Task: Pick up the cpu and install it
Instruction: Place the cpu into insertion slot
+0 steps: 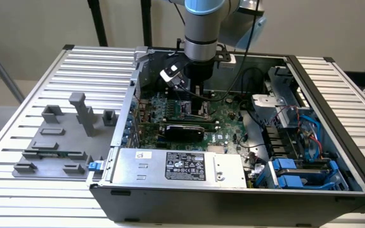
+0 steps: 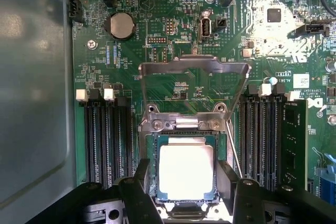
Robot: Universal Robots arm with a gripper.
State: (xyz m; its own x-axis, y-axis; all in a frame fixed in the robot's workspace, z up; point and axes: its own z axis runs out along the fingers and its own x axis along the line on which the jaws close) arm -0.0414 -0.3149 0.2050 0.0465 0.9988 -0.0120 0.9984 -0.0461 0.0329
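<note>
Spread black gripper flanks the flat, silvery square cpu seated in its socket. In the exterior view, blocky grey plastic fixtures sit at nine o'clock from the metal case.

silvery cpu, green motherboard, grey blocks

A robotics lab or test cell — an opened dark grey metal computer case lies on a ribbed silver aluminium table, a silver-grey robot arm above it, and grey plastic fixture blocks beside it on the exterior view's left.
</note>
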